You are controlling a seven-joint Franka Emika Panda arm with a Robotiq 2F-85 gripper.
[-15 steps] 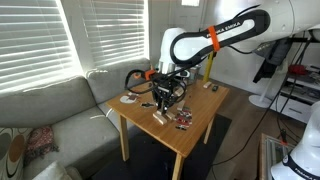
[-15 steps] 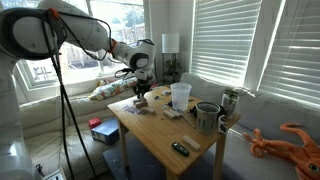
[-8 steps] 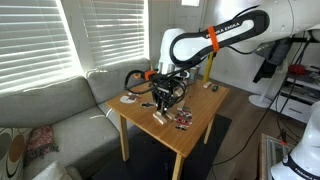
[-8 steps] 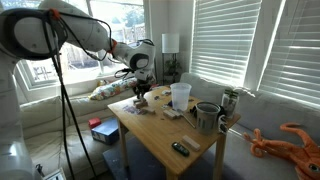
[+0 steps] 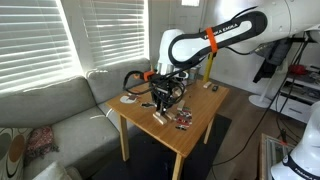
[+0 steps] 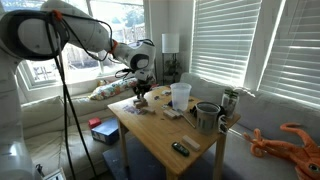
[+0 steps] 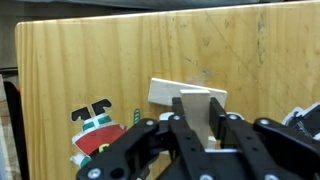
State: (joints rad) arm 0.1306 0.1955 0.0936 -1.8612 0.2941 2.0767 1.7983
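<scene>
My gripper (image 7: 201,103) is shut on a pale wooden block (image 7: 200,118) that stands upright between the two black fingers (image 7: 181,112). Just beyond it a second pale wooden block (image 7: 166,91) lies flat on the wooden table (image 7: 100,55). In both exterior views the gripper (image 5: 165,98) (image 6: 140,95) hangs a little above the table (image 5: 205,108) near one end, pointing down. A wooden block (image 5: 158,117) rests on the tabletop below it. Whether the held block touches the one lying flat cannot be told.
A small red and green figure (image 7: 96,125) lies on the table beside the gripper. A clear cup (image 6: 180,96), a dark mug (image 6: 207,116), a can (image 6: 231,101) and a black remote (image 6: 180,148) stand further along. A grey sofa (image 5: 50,110) sits beside the table.
</scene>
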